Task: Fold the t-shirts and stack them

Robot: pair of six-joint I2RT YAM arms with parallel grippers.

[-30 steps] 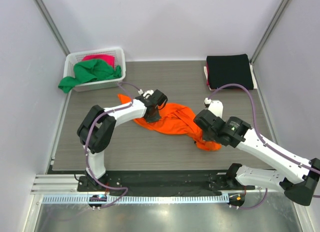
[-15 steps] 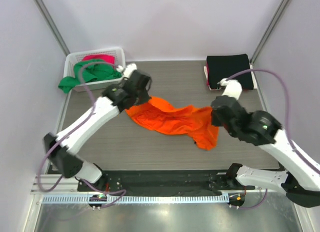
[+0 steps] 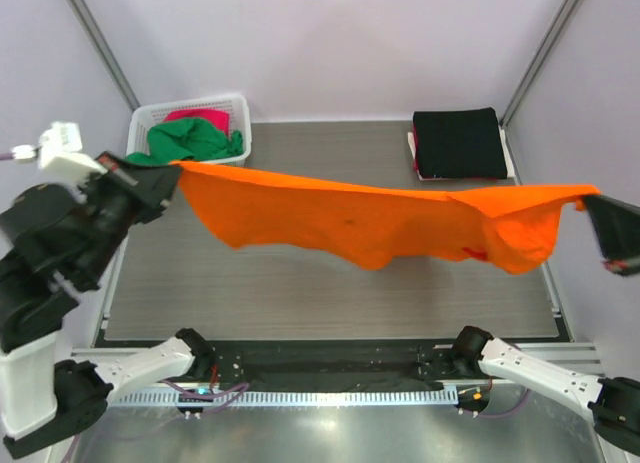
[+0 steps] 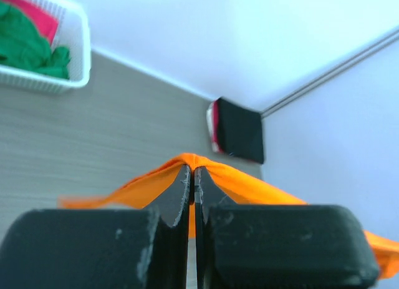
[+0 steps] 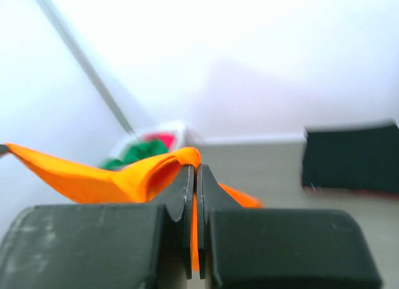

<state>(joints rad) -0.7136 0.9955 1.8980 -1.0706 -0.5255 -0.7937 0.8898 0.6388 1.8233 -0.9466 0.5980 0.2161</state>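
Orange shirt [image 3: 370, 218] hangs stretched in the air above the counter [image 3: 300, 298]. One end is pinched in my left pincer [image 4: 192, 170] and the other in my right pincer [image 5: 194, 170], both clamped tight on the cloth. The middle sags and the right end looks bunched, so I judge the spread is not clean yet. To do this well I'd hold even tension, lower both ends together, let the bottom hem touch down first, then drag it flat. The folded black shirt [image 3: 458, 141] lies at the far right, and the green shirt [image 3: 185, 140] sits in the basket [image 3: 244, 118].
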